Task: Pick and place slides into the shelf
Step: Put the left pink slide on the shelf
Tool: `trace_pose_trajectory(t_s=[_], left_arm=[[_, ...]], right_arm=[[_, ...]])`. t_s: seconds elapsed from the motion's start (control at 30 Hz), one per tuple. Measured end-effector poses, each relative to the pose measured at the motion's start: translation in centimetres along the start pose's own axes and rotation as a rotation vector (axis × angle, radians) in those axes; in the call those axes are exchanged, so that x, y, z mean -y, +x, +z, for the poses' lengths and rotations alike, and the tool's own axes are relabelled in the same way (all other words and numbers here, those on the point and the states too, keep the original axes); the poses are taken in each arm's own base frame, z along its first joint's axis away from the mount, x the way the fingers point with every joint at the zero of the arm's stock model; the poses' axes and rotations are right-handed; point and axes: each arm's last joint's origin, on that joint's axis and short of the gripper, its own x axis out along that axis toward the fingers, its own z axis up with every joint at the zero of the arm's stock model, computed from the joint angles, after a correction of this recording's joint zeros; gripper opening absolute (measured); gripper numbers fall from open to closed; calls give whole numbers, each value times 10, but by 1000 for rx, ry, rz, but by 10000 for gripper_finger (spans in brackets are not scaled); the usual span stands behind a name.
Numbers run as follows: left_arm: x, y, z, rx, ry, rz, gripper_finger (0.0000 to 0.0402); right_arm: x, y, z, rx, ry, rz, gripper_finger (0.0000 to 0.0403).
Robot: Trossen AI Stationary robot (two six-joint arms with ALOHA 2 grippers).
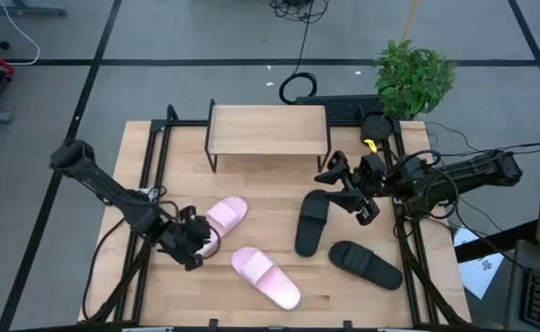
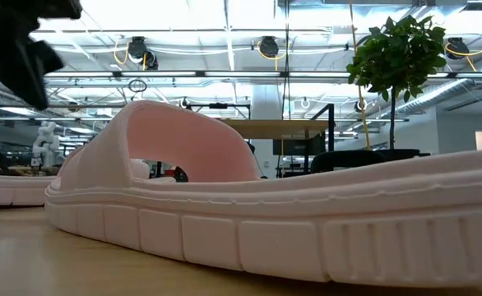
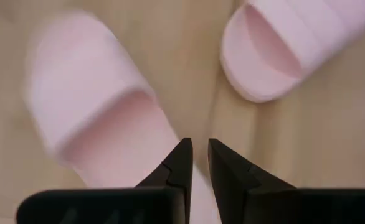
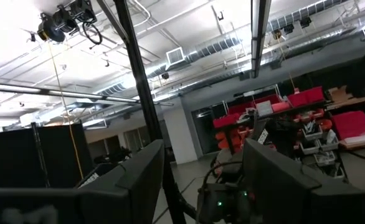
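Here the left end effector (image 1: 199, 242), fingers nearly shut with nothing between them, hovers over one pink slide's (image 3: 101, 118) heel, so the pick is unstarted: open, descend, grip; the right end effector (image 1: 348, 189) waits open, raised near the shelf (image 1: 268, 129).

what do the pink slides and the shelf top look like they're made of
Pink slides: probably soft moulded foam or rubber, matte, one-piece with ribbed sole edges. Shelf top: light wood or wood-look board with visible grain, satin finish.
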Motion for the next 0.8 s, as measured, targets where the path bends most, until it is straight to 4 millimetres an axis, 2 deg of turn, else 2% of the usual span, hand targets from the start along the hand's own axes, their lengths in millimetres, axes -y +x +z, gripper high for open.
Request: trace_pose_trajectory(t_s=[0.17,0.4,0.57,0.8], left_arm=[[2,-2,10,-32,272,183,46],[7,18,8,-131,539,239,46],[9,28,6,-147,561,288,46],[8,27,8,-142,526,275,46]], right_arm=[[1,0,-2,-21,13,-7,210],[1,0,-4,-39,14,-13,210],[2,0,-7,-66,15,-23,210],[5,-1,-7,-64,8,-58,210]])
